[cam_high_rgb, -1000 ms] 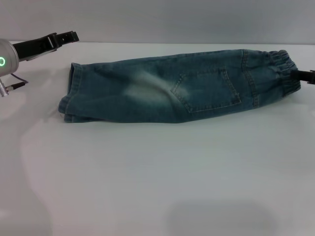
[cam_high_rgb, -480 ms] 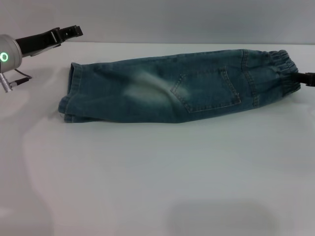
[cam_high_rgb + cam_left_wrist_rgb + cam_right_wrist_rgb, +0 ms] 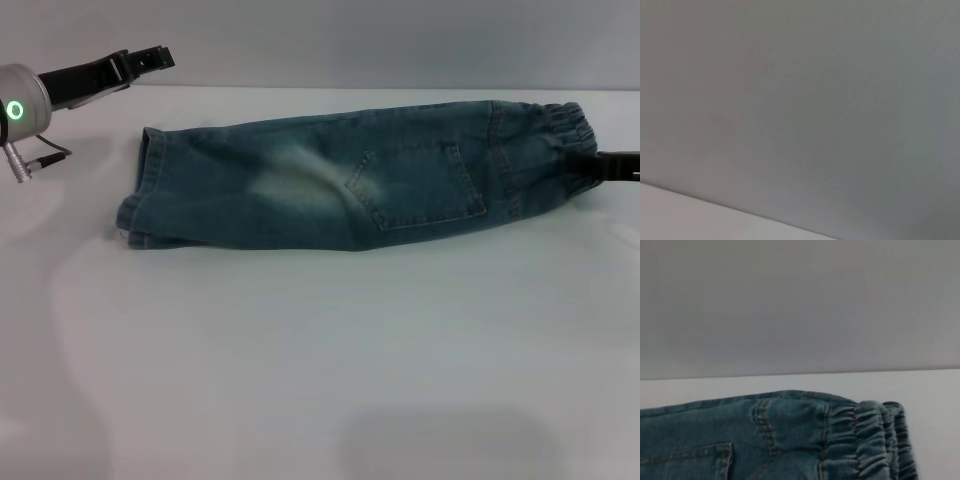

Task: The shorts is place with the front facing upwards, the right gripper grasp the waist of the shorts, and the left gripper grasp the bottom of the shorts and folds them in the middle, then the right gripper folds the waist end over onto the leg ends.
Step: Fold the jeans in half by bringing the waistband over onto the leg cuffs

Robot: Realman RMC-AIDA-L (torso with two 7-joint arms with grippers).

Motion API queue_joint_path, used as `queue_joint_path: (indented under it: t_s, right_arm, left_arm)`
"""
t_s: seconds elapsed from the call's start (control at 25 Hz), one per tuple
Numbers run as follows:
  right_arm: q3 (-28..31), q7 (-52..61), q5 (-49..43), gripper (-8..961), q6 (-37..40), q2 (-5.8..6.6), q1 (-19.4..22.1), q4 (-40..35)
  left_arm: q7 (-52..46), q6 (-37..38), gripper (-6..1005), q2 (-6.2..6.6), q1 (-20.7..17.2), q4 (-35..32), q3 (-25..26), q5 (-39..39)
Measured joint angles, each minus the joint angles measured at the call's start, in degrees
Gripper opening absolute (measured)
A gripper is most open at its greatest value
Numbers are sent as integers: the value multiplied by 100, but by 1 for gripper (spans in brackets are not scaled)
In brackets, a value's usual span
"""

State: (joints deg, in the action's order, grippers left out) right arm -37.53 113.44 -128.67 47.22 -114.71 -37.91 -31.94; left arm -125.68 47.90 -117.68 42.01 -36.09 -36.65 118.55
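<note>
The shorts [image 3: 330, 180] lie folded lengthwise across the white table [image 3: 320, 350], a stitched patch pocket [image 3: 420, 185] facing up. The gathered waist [image 3: 570, 135] is at the right, and the leg ends [image 3: 140, 195] are stacked at the left. My right gripper [image 3: 602, 165] reaches in from the right edge, its black tip against the waist. The right wrist view shows the waist [image 3: 875, 440] and denim [image 3: 715, 440] close up, without fingers. My left gripper [image 3: 152, 58] hangs raised at the far left, behind the leg ends and clear of the cloth.
The table's far edge [image 3: 320, 88] runs just behind the shorts, with a grey wall [image 3: 800, 100] beyond it. White tabletop stretches in front of the shorts. A thin cable [image 3: 40, 160] hangs from the left wrist.
The left arm has moved right and slightly upward, away from the table. The right gripper's tip has slid a little left, further against the waist. The shorts' waist has been pushed slightly left.
</note>
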Motion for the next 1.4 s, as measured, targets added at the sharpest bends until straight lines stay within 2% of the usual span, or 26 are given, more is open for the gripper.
queue_joint_path:
  t_s: [0.48,0.84,1.4]
  right_arm:
    - [-405,-18,0,410,404,-76,30,-130]
    - [-494,-61,26,408,1014,-297,397,-877]
    - [-444,-105,51,406,1235,-338,605,-1191]
  left_arm:
    - [2,-16,824,0,-5,42,1,-9]
    - [65,-81,825,1,-9,40,1,-8]
    - [70,-157,824,10,9,100,1,-10]
